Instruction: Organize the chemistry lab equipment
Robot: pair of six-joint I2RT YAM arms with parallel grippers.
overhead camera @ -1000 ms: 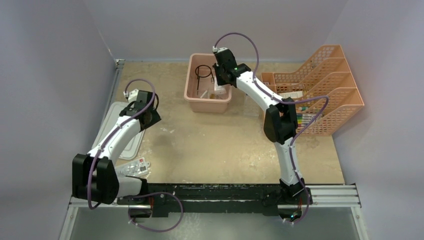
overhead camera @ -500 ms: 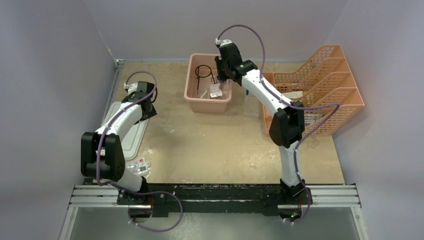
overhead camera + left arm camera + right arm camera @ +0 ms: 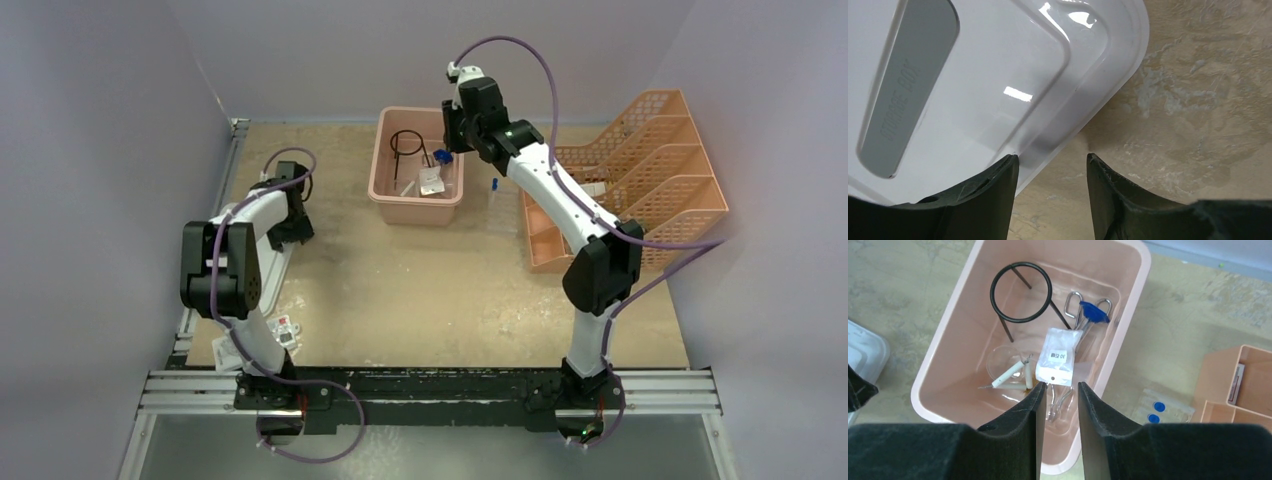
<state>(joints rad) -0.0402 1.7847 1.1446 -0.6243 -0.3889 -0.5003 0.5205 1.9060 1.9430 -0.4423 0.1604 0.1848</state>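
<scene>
R gripper (image 3: 1060, 386) apart, empty | L gripper (image 3: 1050, 157) apart, astride lid (image 3: 973, 100) edge | clear tubes (image 3: 1163, 406) right of R fingers: prob fragile, slick, I'd grip mid-body

The scuffed tan counter (image 3: 430, 280) holds a pink plastic tub (image 3: 415, 212) far back, a flat white lid (image 3: 973, 85) at left, orange mesh racks (image 3: 650, 160) at right, a clear blue-dotted pack (image 3: 1160, 409) between tub and racks, and small white packets (image 3: 283, 332) near left.

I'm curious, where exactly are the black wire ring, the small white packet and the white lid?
black wire ring (image 3: 1020, 320), right wrist view, on the lower arc of the ring.
small white packet (image 3: 1058, 357), right wrist view, on its printed label.
white lid (image 3: 998, 65), left wrist view, on its flat glossy top.
</scene>
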